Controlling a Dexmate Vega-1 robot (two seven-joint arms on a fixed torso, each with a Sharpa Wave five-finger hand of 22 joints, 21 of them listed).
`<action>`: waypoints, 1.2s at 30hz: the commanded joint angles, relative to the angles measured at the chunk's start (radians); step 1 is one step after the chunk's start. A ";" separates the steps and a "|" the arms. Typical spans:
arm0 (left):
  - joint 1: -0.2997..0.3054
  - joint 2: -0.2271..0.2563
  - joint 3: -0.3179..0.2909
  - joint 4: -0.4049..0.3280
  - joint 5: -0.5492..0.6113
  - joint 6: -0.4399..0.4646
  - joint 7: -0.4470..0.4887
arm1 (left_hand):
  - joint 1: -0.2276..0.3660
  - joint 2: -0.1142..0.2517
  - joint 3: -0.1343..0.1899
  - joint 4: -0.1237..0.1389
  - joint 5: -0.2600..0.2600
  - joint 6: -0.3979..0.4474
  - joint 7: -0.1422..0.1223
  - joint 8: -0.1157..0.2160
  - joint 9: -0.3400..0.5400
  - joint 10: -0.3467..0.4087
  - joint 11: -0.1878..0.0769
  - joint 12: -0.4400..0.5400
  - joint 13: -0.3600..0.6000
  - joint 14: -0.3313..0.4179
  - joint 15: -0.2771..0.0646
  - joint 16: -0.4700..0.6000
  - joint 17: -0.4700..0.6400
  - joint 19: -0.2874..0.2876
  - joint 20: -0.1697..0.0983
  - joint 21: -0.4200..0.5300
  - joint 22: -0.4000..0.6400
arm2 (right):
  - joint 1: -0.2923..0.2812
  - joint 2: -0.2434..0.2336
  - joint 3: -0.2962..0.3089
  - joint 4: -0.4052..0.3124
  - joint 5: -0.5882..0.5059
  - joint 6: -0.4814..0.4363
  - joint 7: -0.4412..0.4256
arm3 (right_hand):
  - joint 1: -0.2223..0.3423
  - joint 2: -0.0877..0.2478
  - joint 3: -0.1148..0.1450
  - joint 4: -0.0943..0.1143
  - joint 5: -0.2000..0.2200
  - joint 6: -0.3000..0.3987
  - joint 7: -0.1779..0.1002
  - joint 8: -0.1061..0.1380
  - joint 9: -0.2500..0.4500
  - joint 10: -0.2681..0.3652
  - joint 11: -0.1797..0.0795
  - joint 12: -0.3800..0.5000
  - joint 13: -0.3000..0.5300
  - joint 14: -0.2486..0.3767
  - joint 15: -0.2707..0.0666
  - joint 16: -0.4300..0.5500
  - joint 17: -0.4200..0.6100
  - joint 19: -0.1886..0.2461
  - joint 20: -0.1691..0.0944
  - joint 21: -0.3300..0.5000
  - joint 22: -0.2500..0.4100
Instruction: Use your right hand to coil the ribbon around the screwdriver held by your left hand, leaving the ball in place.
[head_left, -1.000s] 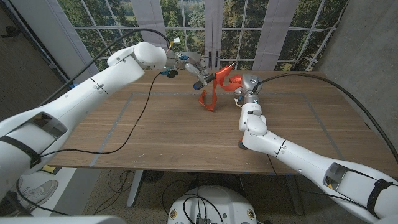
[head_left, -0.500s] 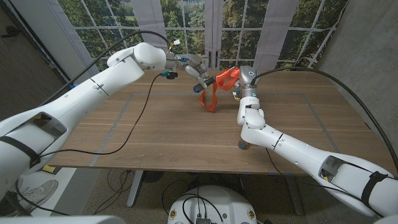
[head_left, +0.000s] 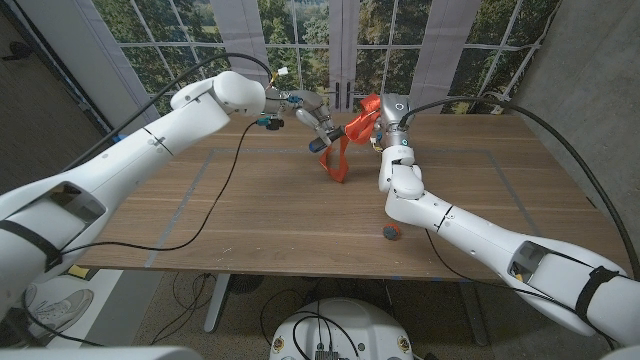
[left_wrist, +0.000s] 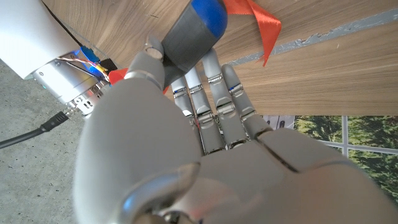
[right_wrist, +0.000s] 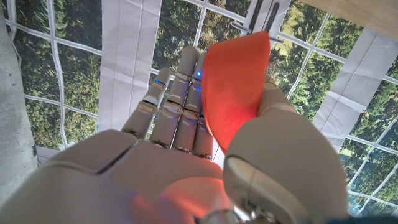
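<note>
My left hand (head_left: 308, 110) grips the screwdriver (head_left: 324, 133) by its grey and blue handle (left_wrist: 194, 30), raised above the far middle of the table (head_left: 250, 210). The orange-red ribbon (head_left: 338, 158) hangs from the screwdriver in a loop down to the wood. Its upper end (right_wrist: 234, 87) is pinched between the thumb and fingers of my right hand (head_left: 380, 118), just right of the screwdriver and slightly higher. A tail of ribbon (left_wrist: 256, 20) shows past the handle. The small red and blue ball (head_left: 391, 232) lies on the table near the front edge, under my right forearm.
Grey tape lines (head_left: 190, 190) mark a rectangle on the wood. A black cable (head_left: 225, 190) from my left arm trails over the left half of the table. Windows stand behind the far edge.
My right hand has carried the ribbon's end up and toward the screwdriver's tip, drawing the ribbon closer over it. My left hand has held nearly still. The ball has not moved.
</note>
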 joint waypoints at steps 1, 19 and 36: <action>-0.001 0.013 0.004 0.001 0.001 0.002 -0.028 | 0.108 0.113 0.017 0.006 0.005 0.069 0.001 0.005 0.077 0.101 -0.096 0.002 0.167 0.119 -0.208 0.006 0.007 -0.008 -0.001 0.008 0.002 | 0.023 -0.001 0.008 -0.007 -0.029 0.047 -0.017 | 0.155 0.147 0.009 -0.001 0.007 0.101 -0.059 0.184 0.048 0.006 -0.001 0.006 0.003 0.045 -0.070 -0.003 0.004 0.001 -0.006 0.000 0.002; 0.007 0.012 0.008 0.040 -0.006 -0.044 -0.050 | 0.108 0.113 0.017 0.007 0.005 0.073 0.001 -0.002 0.078 0.101 -0.098 -0.001 0.175 0.119 -0.206 0.004 0.005 -0.011 0.000 0.011 0.002 | 0.051 -0.015 -0.011 -0.025 -0.127 0.098 0.010 | 0.153 0.145 0.009 0.000 0.007 0.104 -0.061 0.184 0.044 0.007 -0.002 0.007 0.002 0.048 -0.074 -0.008 0.005 0.004 -0.011 0.000 0.002; 0.018 0.007 0.021 0.075 0.031 -0.084 -0.045 | 0.108 0.112 0.017 0.007 0.005 0.075 0.002 -0.006 0.083 0.102 -0.094 -0.007 0.176 0.117 -0.207 0.005 0.009 -0.011 0.000 0.014 0.002 | 0.095 0.000 -0.039 -0.040 -0.265 0.098 0.121 | 0.151 0.143 0.009 0.000 0.008 0.104 -0.065 0.184 0.039 0.007 -0.006 0.006 0.001 0.046 -0.080 -0.013 0.009 0.007 -0.018 0.001 0.002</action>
